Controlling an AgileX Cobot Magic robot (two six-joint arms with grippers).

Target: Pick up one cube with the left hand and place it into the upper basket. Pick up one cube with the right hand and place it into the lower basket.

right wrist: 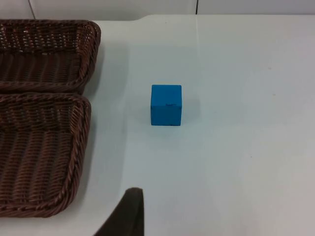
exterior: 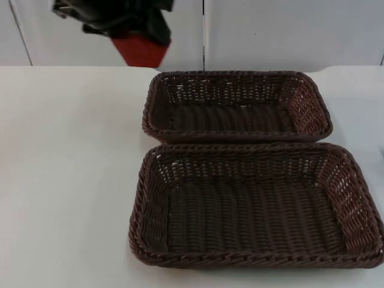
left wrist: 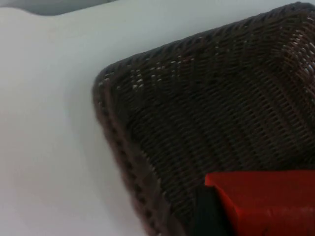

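My left gripper (exterior: 138,36) hangs high above the table's far edge, just left of the upper basket (exterior: 157,102), shut on a red cube (exterior: 141,51). The left wrist view has the red cube (left wrist: 266,201) over a corner of a brown wicker basket (left wrist: 118,142), with a black finger (left wrist: 209,216) against the cube's side. The lower basket (exterior: 139,210) lies in front of the upper one, their rims touching. Both baskets hold nothing. A blue cube (right wrist: 166,104) rests on the white table to the right of the baskets, in front of my right gripper (right wrist: 129,214), which waits.
The upper basket (right wrist: 93,44) and lower basket (right wrist: 81,147) lie about a cube's width and a half from the blue cube. The grey partition wall (exterior: 270,30) closes the table at the back. Bare white table (exterior: 66,168) spreads left of the baskets.
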